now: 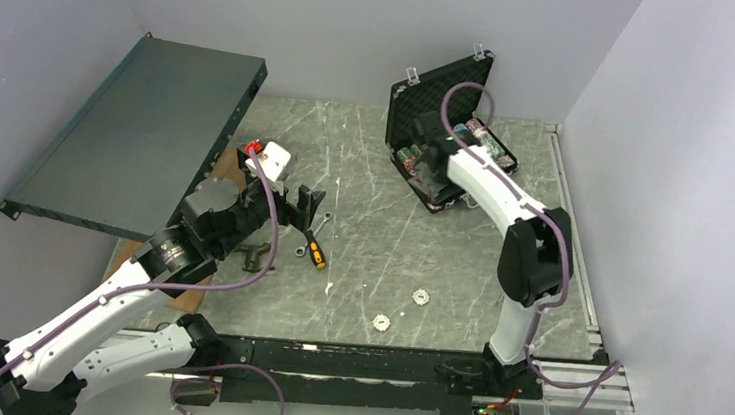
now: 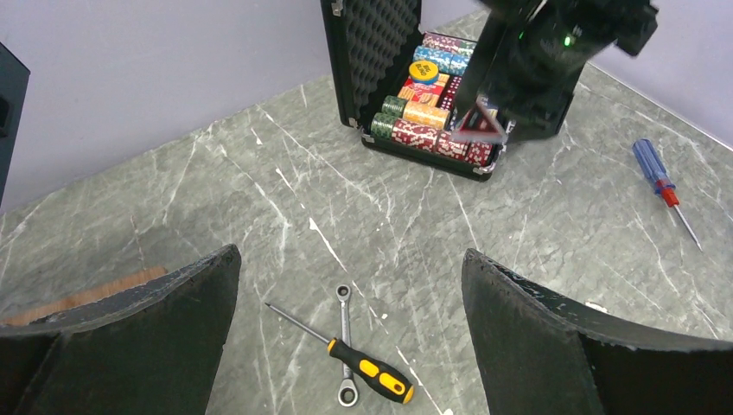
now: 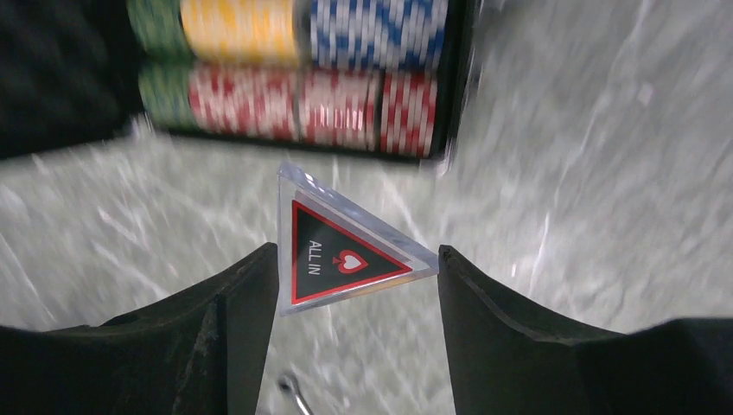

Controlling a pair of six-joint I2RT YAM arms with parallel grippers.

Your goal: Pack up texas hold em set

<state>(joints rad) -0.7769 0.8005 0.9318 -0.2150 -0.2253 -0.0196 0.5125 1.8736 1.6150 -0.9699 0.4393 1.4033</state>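
An open black briefcase [image 1: 441, 96] sits near the far right corner of the grey marbled counter [image 1: 381, 239]. Its lid stands up on the far-left side, and rows of poker chips [image 3: 302, 99] fill its tray.

The right gripper [image 3: 357, 258] hovers at the case's near wall, clamped on a clear triangular marker [image 3: 341, 259] printed "ALL IN". One straight edge of the marker rests against the left finger and the opposite tip against the right finger, with the printed face toward the wrist camera. The marker hangs over bare counter just outside the case. The chip rows lie straight ahead of it, running crosswise, so the tray is likely a short reach forward toward the far edge.

The left gripper [image 2: 350, 259] has its fingers wide apart and holds nothing. It is well away toward the counter's left side, above a yellow-handled screwdriver [image 2: 367, 370].

Two white round buttons [image 1: 421, 297] lie close to the near edge, somewhat nearer the right arm's base.
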